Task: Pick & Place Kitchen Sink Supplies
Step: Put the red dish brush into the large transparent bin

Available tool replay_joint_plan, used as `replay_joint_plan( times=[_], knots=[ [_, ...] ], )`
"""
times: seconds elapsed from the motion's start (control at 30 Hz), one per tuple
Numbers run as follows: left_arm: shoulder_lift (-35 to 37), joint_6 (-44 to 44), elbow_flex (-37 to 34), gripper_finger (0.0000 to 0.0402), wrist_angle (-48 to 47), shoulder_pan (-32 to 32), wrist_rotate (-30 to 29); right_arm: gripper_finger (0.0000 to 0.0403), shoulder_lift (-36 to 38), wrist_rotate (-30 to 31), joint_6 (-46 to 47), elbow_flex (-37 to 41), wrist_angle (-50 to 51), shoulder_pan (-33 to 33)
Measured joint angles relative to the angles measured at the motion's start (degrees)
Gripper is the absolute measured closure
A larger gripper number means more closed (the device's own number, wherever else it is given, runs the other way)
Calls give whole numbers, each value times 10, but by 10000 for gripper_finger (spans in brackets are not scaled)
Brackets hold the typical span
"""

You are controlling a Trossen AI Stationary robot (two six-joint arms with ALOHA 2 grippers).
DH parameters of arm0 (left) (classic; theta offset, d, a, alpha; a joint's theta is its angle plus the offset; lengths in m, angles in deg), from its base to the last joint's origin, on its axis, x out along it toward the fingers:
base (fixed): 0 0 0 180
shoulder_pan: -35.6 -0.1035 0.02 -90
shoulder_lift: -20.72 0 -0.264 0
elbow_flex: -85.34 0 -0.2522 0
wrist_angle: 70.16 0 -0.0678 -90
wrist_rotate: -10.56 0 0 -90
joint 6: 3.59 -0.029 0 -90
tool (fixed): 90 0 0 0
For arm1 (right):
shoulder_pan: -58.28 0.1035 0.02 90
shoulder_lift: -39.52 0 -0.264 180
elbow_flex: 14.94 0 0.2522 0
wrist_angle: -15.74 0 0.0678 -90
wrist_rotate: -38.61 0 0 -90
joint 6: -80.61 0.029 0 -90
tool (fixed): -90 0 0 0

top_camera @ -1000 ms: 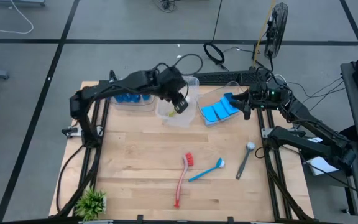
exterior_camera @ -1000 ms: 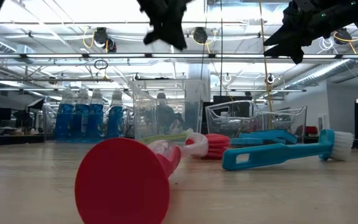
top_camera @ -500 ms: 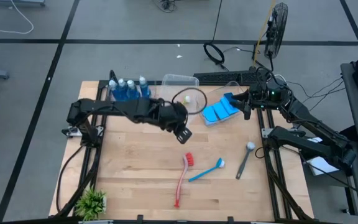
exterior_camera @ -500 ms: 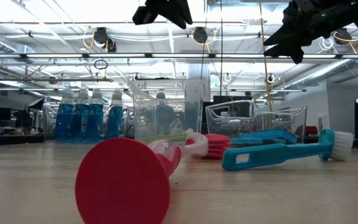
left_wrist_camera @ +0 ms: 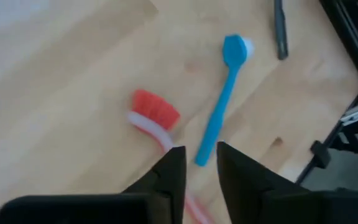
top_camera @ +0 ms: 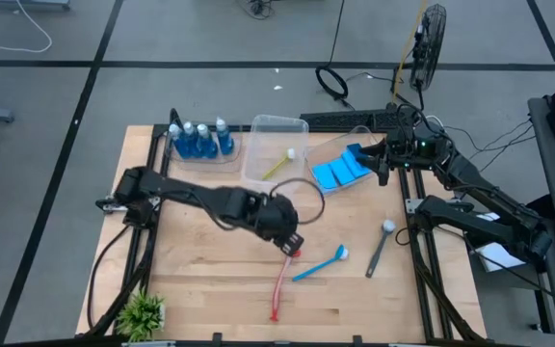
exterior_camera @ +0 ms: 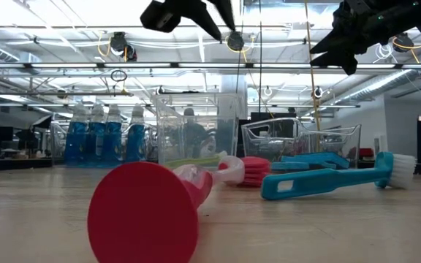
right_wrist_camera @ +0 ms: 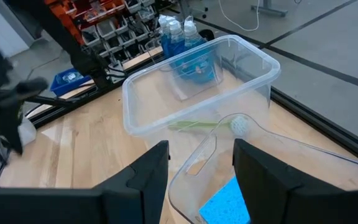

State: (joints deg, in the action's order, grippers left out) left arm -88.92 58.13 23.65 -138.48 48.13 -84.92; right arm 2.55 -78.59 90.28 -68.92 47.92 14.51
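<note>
My left gripper (top_camera: pixel 290 239) (left_wrist_camera: pixel 201 165) hovers open, well above the table, over the bristle head of the red brush (top_camera: pixel 279 280) (left_wrist_camera: pixel 156 107). The red brush lies flat beside the blue brush (top_camera: pixel 321 262) (left_wrist_camera: pixel 219 106) and the grey brush (top_camera: pixel 379 249). The yellow-green brush (top_camera: pixel 277 166) (right_wrist_camera: pixel 207 126) lies inside the middle clear tub (top_camera: pixel 258 178). Bottles of blue liquid (top_camera: pixel 200 140) stand in the left tub. Blue sponges (top_camera: pixel 340 172) lie in the right tub. My right gripper (top_camera: pixel 382 166) (right_wrist_camera: pixel 201 174) waits open, raised at that tub's right side.
A small green plant (top_camera: pixel 143 313) stands at the table's near left corner. Black cables (top_camera: pixel 335 85) lie beyond the far edge. Bare wood (top_camera: pixel 200 270) lies to the left of the brushes. Frame rails (top_camera: pixel 422 270) run along both sides of the table.
My left gripper has swung from above the middle tub toward the table's near edge and somewhat right, and now hangs over the red brush's head. The yellow-green brush has stayed lying in the middle tub.
</note>
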Motion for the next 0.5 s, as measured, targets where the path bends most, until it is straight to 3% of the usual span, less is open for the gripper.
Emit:
replay_joint_plan(
  times=[0.27,0.5],
  knots=[
    [-67,111,0,223,35,57,-1,234,0,0,-14,0,5,0],
    [-130,205,0,174,57,99,21,234,0,0,-20,0,8,0]
  ],
)
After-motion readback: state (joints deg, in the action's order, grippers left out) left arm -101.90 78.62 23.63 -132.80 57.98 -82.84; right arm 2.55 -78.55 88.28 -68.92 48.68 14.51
